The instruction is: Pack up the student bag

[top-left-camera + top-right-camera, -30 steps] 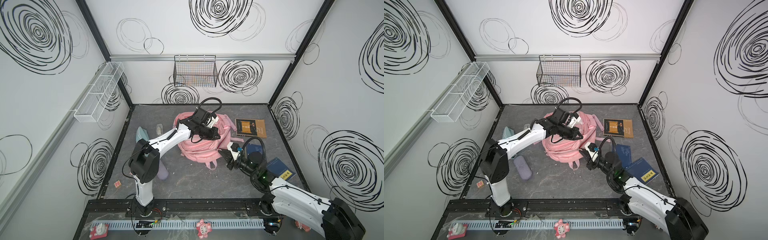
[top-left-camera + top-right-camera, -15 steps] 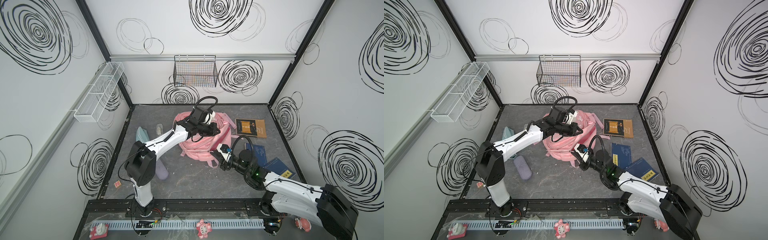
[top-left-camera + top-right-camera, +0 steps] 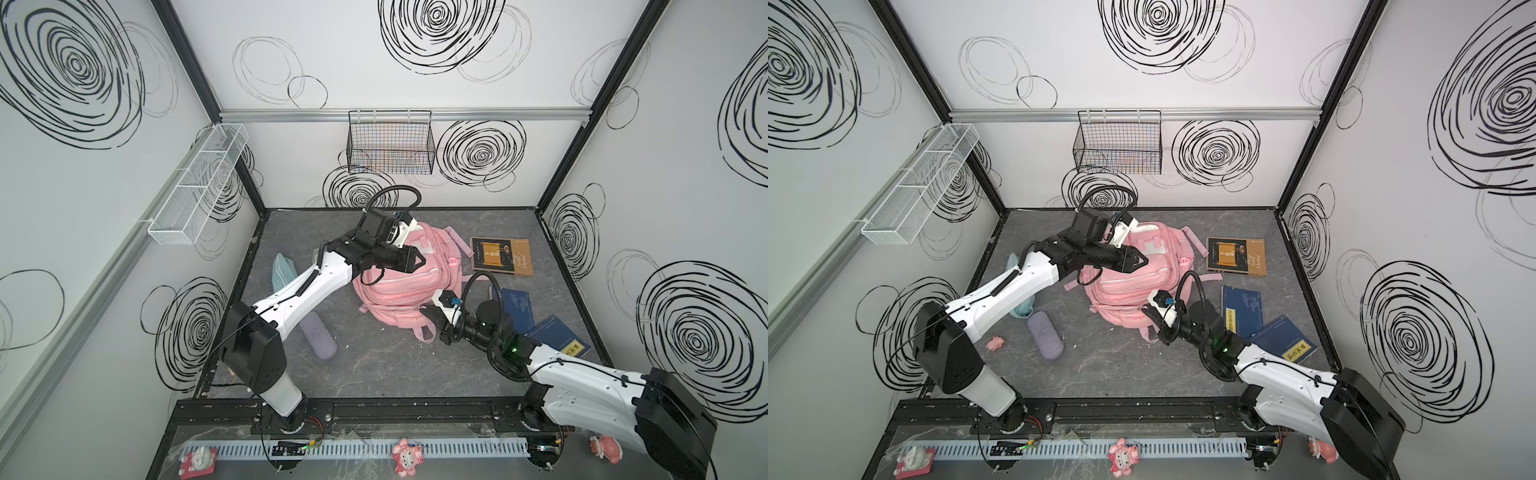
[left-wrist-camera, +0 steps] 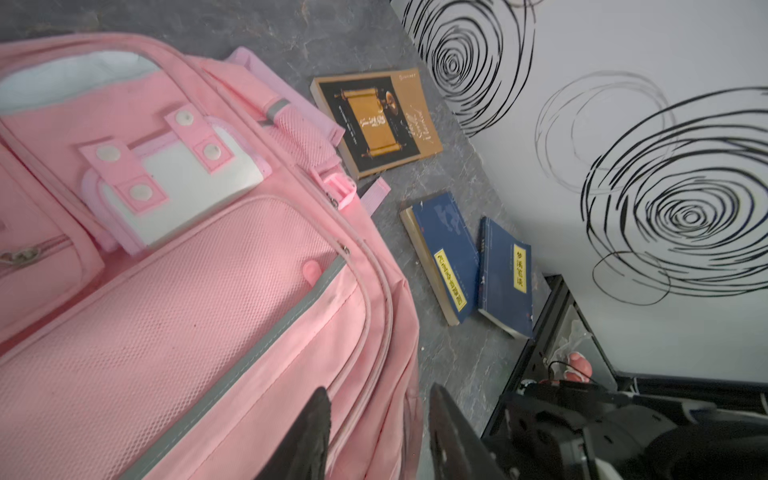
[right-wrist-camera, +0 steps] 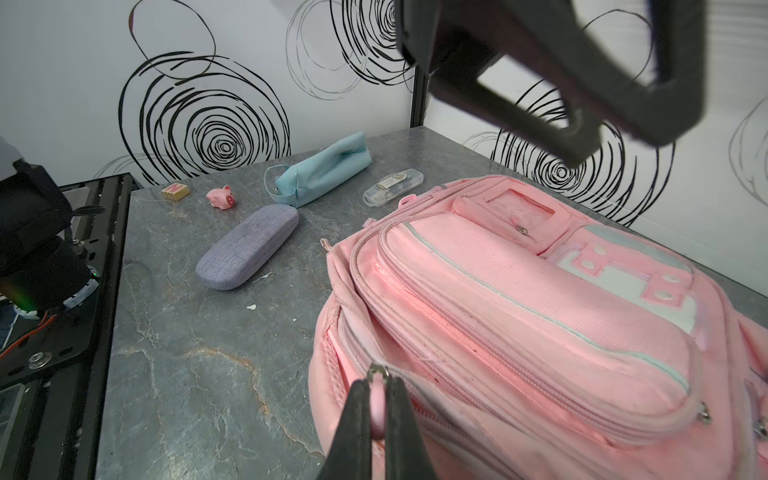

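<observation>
Honestly, barely started: the big pink fabric backpack (image 3: 409, 286) lay mid grey table (image 3: 374, 365), nothing looked packed. My right gripper (image 5: 376, 384) pinched its pink zip pull (image 5: 378, 409); left gripper (image 4: 378, 397) hovered above, jaws partly apart, empty. Brown paperback (image 3: 502, 255), two blue books (image 4: 446, 262), teal fabric pouch (image 5: 324, 172), lilac glasses case (image 5: 247, 247) waited outside.

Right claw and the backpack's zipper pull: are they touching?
Touching. The right wrist view shows the right claw closed on the pink zipper pull at the edge of the backpack.
</observation>
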